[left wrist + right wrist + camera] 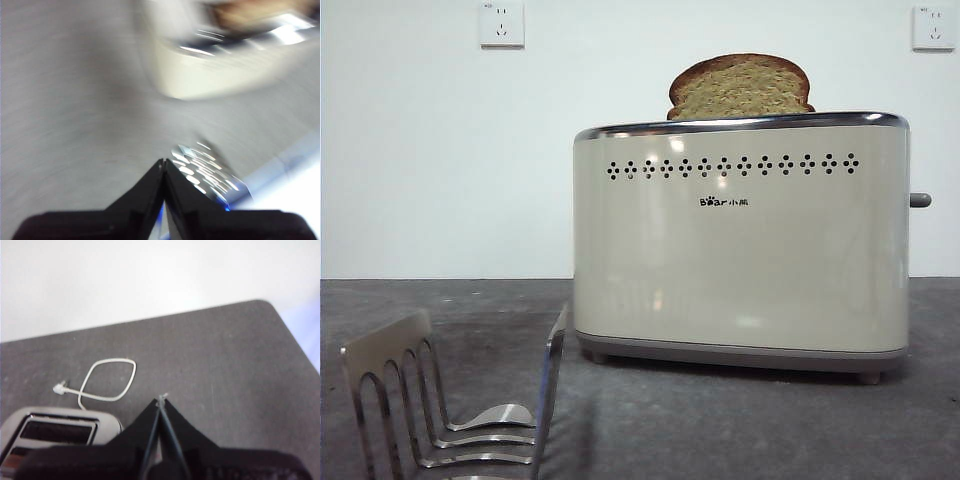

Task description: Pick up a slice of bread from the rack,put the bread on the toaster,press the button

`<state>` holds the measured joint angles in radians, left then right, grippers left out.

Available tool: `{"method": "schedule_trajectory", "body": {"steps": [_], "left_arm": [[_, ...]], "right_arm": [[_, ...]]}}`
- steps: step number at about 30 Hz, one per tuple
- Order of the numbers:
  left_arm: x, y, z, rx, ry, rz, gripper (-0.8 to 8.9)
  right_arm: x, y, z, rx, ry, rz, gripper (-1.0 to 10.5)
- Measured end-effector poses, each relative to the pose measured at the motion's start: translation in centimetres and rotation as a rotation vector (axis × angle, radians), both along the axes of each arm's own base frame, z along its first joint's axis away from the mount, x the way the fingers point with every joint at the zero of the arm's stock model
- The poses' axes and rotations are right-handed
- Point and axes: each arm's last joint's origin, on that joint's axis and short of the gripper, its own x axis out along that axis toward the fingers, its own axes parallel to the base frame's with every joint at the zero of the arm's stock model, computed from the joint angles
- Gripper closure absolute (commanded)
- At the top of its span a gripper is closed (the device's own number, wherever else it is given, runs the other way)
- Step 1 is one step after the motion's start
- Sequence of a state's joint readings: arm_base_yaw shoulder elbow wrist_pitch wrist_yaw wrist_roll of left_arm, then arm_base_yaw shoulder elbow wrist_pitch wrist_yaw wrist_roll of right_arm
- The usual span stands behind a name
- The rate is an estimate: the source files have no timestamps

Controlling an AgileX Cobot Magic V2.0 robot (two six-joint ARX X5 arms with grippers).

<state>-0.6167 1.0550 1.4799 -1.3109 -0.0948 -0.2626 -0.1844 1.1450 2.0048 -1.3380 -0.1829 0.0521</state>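
Standing upright in toaster [740, 250]: bread [740, 88]

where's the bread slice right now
In the front view the slice of bread stands in the toaster, its domed top poking above the chrome rim, not in the rack at lower left.

- Front view: bright, even light, sharp; soft glare patches on the toaster [740, 250], a faint shadow beneath it.
- Left wrist view: heavy motion blur; rack [205, 172] reduced to smeared glints.
- Right wrist view: mildly soft, wall washed out pale.
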Motion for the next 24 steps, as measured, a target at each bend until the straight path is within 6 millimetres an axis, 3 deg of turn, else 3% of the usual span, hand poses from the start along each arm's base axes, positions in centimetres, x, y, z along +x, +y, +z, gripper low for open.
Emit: {"method": "schedule_trajectory", "body": {"steps": [3, 9, 14, 19, 24], "left_arm": [[-0.2, 2.4, -0.9, -0.036, -0.062, 0.137, 8.17], [-1.0, 6.7, -4.4, -0.038, -0.473, 0.408, 8.17], [-1.3, 8.6, -11.1, 0.002, -0.695, 0.475, 8.17], [-1.5, 9.0, -18.9, -0.043, -0.742, 0.418, 8.17], [-2.4, 8.8, -24.6, -0.069, -0.78, 0.372, 8.17]], "right_arm": [[1.0, -0.2, -0.4, 0.008, 0.042, 0.0, 9.5], [4.1, -0.8, -1.3, 0.022, 0.116, 0.0, 9.5], [7.3, -1.4, -2.5, 0.036, 0.195, 0.0, 9.5], [10.6, -2.0, -4.1, 0.052, 0.281, 0.0, 9.5], [14.3, -2.7, -6.2, 0.07, 0.379, 0.0, 9.5]]}}
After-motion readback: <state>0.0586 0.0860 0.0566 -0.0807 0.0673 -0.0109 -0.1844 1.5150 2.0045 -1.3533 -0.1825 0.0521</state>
